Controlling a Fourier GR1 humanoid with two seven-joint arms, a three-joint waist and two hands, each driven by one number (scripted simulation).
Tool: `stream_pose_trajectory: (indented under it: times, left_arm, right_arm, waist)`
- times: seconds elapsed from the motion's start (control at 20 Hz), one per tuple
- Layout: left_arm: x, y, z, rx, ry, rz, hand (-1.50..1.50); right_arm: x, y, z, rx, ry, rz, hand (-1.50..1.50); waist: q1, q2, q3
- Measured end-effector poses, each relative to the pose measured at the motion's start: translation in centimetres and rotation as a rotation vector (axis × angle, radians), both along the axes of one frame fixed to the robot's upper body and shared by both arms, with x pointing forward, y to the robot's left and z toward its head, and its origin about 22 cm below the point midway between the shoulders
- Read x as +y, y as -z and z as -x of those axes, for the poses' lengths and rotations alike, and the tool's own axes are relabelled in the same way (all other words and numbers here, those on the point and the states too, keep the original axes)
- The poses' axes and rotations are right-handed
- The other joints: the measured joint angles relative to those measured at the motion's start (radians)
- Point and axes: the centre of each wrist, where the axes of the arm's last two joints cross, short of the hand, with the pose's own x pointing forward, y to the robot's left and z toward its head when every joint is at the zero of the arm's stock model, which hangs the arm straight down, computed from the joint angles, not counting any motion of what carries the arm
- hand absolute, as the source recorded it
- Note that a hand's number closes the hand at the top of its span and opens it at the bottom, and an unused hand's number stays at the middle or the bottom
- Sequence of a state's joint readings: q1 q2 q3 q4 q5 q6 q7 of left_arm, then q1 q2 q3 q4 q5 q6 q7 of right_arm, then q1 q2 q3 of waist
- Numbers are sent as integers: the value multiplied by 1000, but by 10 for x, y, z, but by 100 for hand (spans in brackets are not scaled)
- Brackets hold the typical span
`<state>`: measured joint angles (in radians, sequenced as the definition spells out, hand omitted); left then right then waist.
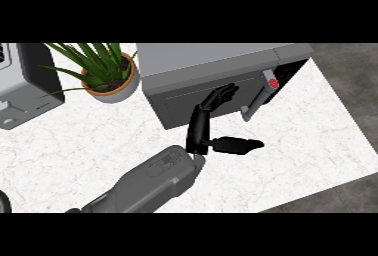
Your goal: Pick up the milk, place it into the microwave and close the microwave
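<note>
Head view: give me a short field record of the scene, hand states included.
microwave: grey, back of counter, door looks almost shut
microwave handle: pale vertical bar, right of the door
left hand: open, fingers straight, fingertips in front of the door
right hand: not in view
milk: not visible
potted plant: left of the microwave
grey appliance: far left, cut off by the edge
counter: white marble top

A white marble counter [310, 135] with thin veins fills the view. A potted plant [107, 70] stands near a grey appliance [26, 82]. Dark floor [347, 60] shows at right.
</note>
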<state>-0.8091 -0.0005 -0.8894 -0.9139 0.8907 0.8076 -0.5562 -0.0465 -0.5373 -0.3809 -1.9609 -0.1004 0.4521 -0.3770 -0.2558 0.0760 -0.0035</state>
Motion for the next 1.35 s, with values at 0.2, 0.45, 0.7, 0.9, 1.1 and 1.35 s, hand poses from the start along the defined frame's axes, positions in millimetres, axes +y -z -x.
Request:
stream_pose_trajectory:
  times: [0.2, 0.45, 0.7, 0.9, 1.1, 1.35]
  left_arm:
    - [-1, 0, 0, -13, 3, 10, -150]
    - [-2, -1, -1, -29, 13, 20, -150]
    - [-3, -2, -1, -41, 23, 30, -150]
    - [-2, 0, -2, -48, 14, 37, -150]
    - [-2, 1, -2, -49, 9, 43, -150]
    - [0, 3, -3, -53, 1, 52, -150]
  right_arm:
    - [0, -5, -5, -10, 3, 11, 150]
    - [1, 3, -14, 11, -21, -56, -150]
    - [8, 34, -26, 115, -116, -250, -150]
    - [6, 43, -33, 167, -155, -316, -150]
    - [3, 45, -40, 197, -181, -357, -150]
    - [-6, 44, -46, 221, -201, -389, -150]
  waist:
    - [1, 5, 0]
    - [6, 12, 3]
    - [11, 18, 6]
    - [6, 17, 5]
    - [3, 16, 5]
    - [-3, 14, 5]
